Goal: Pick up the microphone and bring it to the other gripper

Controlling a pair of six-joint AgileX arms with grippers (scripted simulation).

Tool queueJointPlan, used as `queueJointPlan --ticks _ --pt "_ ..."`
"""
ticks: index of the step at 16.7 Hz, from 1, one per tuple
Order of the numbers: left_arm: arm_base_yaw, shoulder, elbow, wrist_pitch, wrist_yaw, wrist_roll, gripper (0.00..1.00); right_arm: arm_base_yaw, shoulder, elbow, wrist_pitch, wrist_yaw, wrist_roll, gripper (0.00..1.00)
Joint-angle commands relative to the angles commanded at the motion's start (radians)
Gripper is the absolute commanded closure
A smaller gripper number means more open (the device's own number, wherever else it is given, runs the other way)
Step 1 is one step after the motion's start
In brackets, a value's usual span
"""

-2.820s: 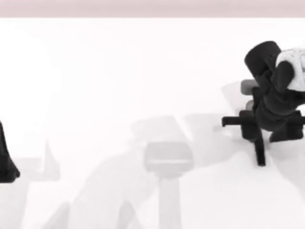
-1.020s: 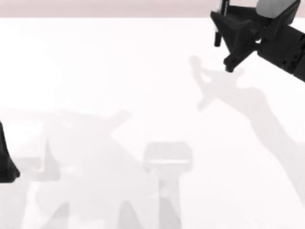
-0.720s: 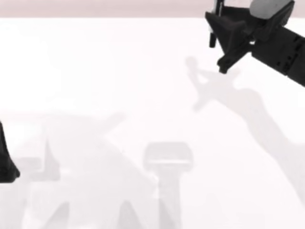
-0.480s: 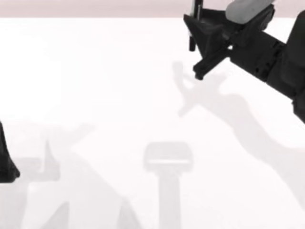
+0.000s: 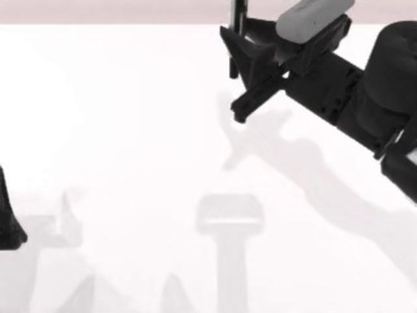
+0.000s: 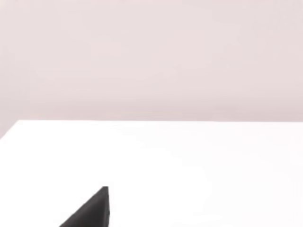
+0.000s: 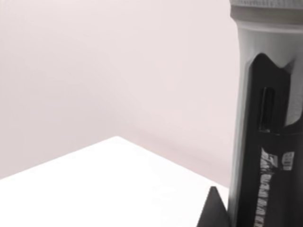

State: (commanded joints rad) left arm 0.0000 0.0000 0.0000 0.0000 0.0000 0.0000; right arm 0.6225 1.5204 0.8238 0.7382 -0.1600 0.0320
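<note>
White tabletop (image 5: 130, 130) fills the top view, bounded at its far edge by a pale pink wall (image 5: 98, 10). Soft grey shadows of both arms fall across the surface.

Right arm (image 5: 365, 98): reaches in from the right side, raised above the table near the far edge. Right gripper (image 5: 242, 62) points toward the left, its pointed black fingers (image 5: 251, 49) closed around the microphone (image 5: 236, 26). Microphone is off the table and stands roughly upright in the grip; in the top view only its slim black handle shows, running out past the upper frame edge. In the right wrist view the microphone (image 7: 265, 142) is close to the lens, black body with a grey upper section, and one fingertip (image 7: 213, 210) sits just beside it.

Left gripper (image 5: 10, 222): parked at the left edge, well apart from the microphone. One dark fingertip (image 6: 92, 210) shows in the left wrist view; finger opening cannot be told.
</note>
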Motion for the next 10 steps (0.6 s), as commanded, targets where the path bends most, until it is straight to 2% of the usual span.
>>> queueJointPlan --ticks 10 --pt "-0.006 0.013 0.011 0.004 0.010 0.002 0.00 0.000 0.000 0.000 0.000 0.000 0.000 1.00"
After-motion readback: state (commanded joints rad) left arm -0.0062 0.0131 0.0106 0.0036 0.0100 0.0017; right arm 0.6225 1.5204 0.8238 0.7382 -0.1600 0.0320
